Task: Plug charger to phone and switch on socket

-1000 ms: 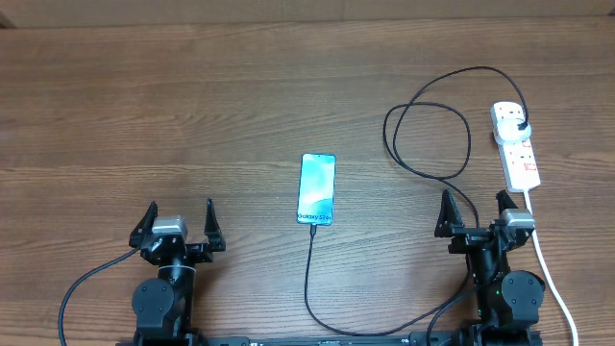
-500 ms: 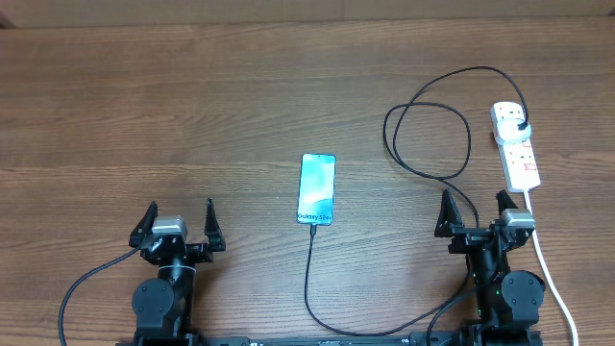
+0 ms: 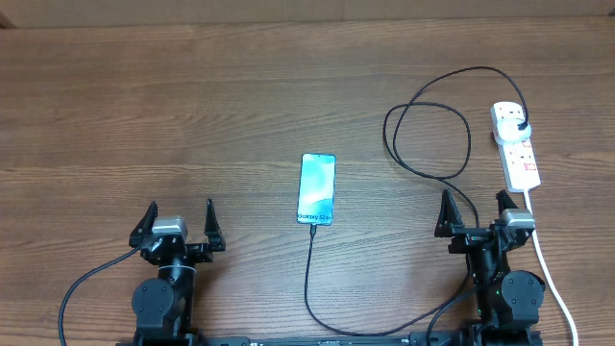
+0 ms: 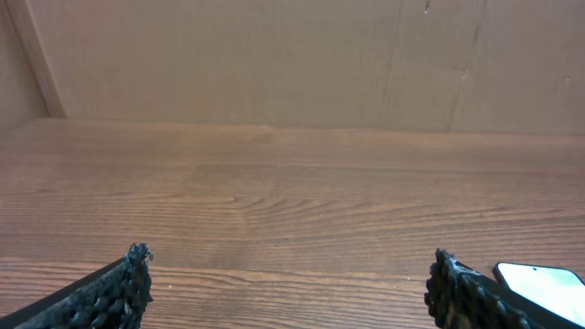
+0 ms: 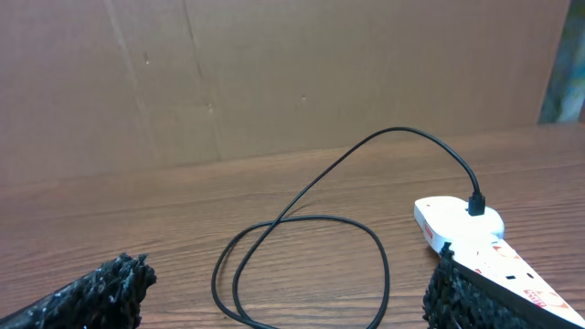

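Note:
The phone (image 3: pixel 317 188) lies face up at the table's middle, its screen light blue; its corner shows in the left wrist view (image 4: pixel 548 285). The black charger cable (image 3: pixel 428 135) runs from the phone's near end along the front edge, loops at the right, and its plug sits in the white socket strip (image 3: pixel 517 144). The loop (image 5: pixel 302 265) and strip (image 5: pixel 466 224) show in the right wrist view. My left gripper (image 3: pixel 179 229) is open and empty, left of the phone. My right gripper (image 3: pixel 476 216) is open and empty, near the strip.
The strip's white cord (image 3: pixel 553 279) runs down the right side past my right arm. A brown cardboard wall (image 4: pixel 292 55) stands at the table's far edge.

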